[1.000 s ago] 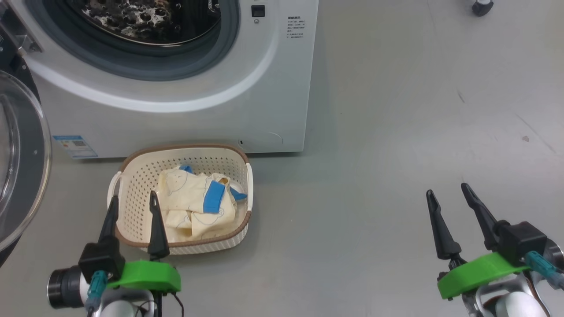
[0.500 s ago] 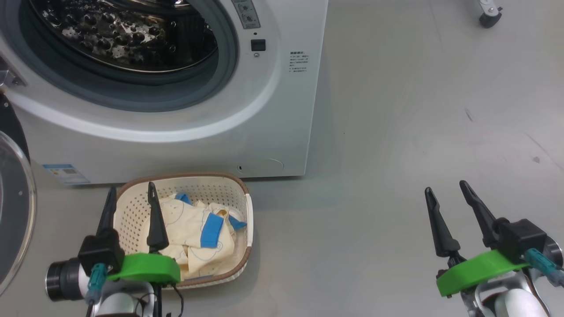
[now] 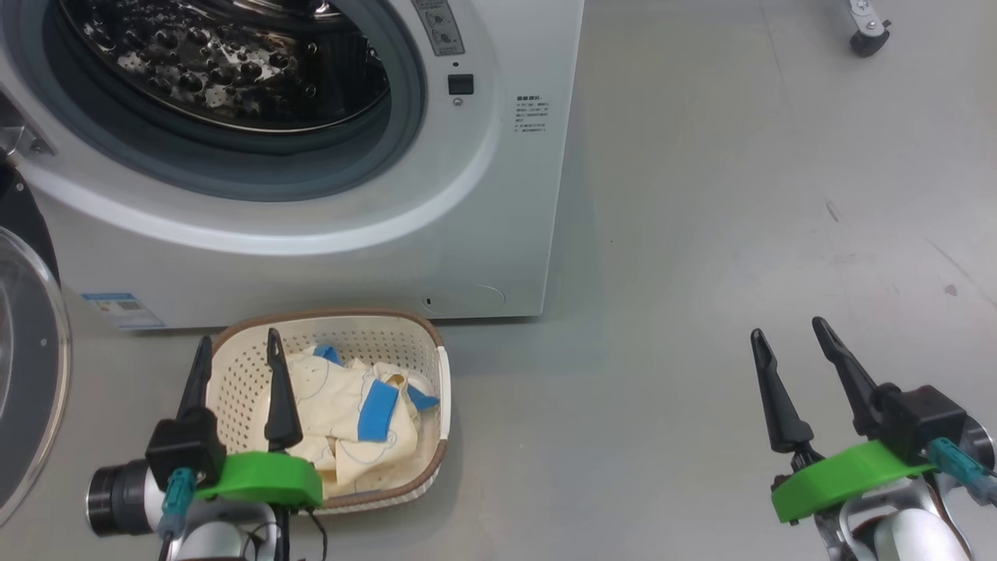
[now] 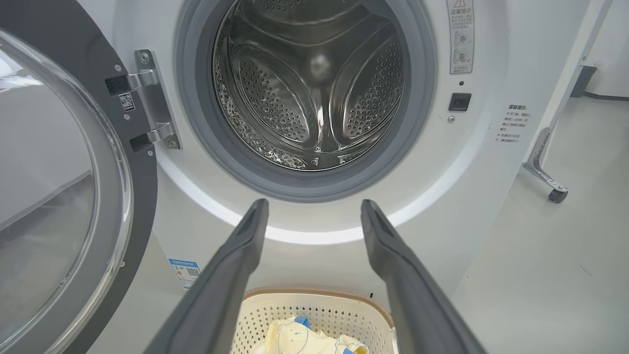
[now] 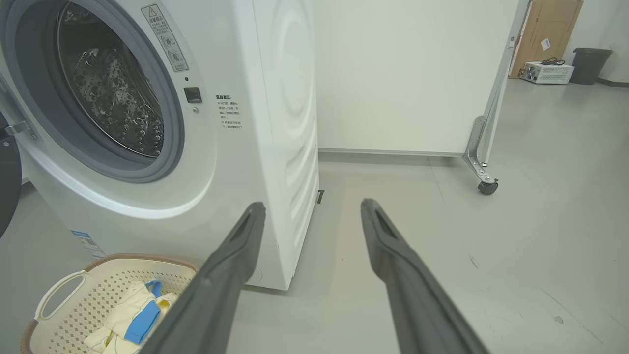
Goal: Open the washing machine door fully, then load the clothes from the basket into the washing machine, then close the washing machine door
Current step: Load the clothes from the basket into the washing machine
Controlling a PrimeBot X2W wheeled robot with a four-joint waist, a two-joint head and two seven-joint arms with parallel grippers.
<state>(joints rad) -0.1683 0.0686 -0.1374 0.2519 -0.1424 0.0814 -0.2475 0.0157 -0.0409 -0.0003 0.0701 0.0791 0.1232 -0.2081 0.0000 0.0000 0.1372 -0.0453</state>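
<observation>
Your left gripper [image 3: 238, 336], jaws spread, hangs lower left over the near rim of the basket [image 3: 445, 374], clothes [image 3: 343, 389] inside, washing machine [image 3: 483, 234] just above. The washing machine door [image 3: 31, 389] hugs the left edge. Right gripper [image 3: 787, 327], jaws spread too, has open floor [image 3: 701, 234] all around.

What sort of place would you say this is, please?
Probably a lab or test room, not a home laundry: the washer stands alone on a bare grey floor, near a wheeled white partition, with cardboard and a bin beyond.
</observation>
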